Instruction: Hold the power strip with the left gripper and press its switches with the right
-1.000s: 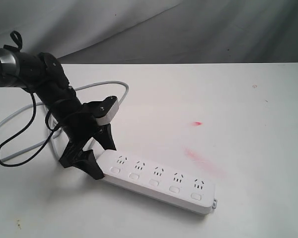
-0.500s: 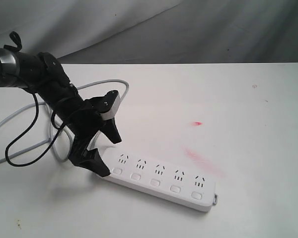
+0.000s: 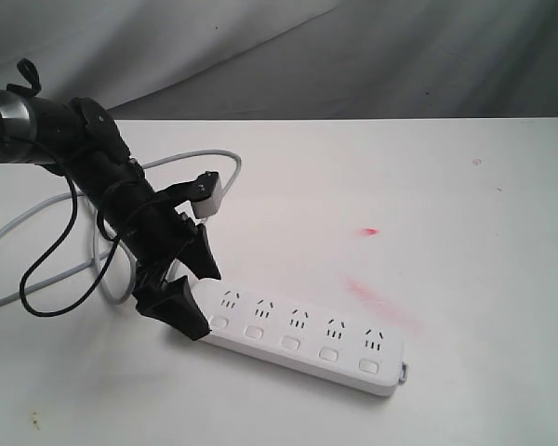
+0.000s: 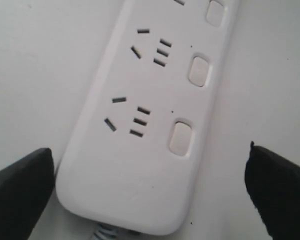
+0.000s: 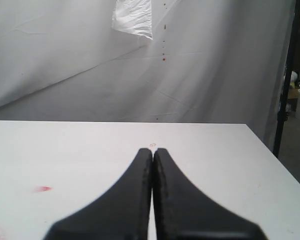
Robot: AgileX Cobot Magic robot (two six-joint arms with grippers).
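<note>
The white power strip [image 3: 302, 342] lies flat on the white table, its cord end to the left. Its row of square switches [image 3: 290, 343] runs along the near side. The grey cord [image 3: 181, 160] loops away behind the left arm. My left gripper [image 3: 198, 297] is open and straddles the cord end; in the left wrist view the power strip [image 4: 140, 165] and its switches [image 4: 181, 137] sit between the spread fingers [image 4: 20, 192], with a gap on the switch side. My right gripper [image 5: 153, 152] is shut on nothing, above bare table, and does not show in the exterior view.
Red smears [image 3: 381, 302] and a red spot [image 3: 370, 230] mark the table behind the strip. A black cable [image 3: 37, 279] hangs from the left arm. A grey backdrop [image 3: 400, 56] closes the back. The right wrist view shows the table's edge [image 5: 275, 155].
My left gripper has opened wider at the strip's cord end, straddling it. The strip has shifted slightly to the right.
</note>
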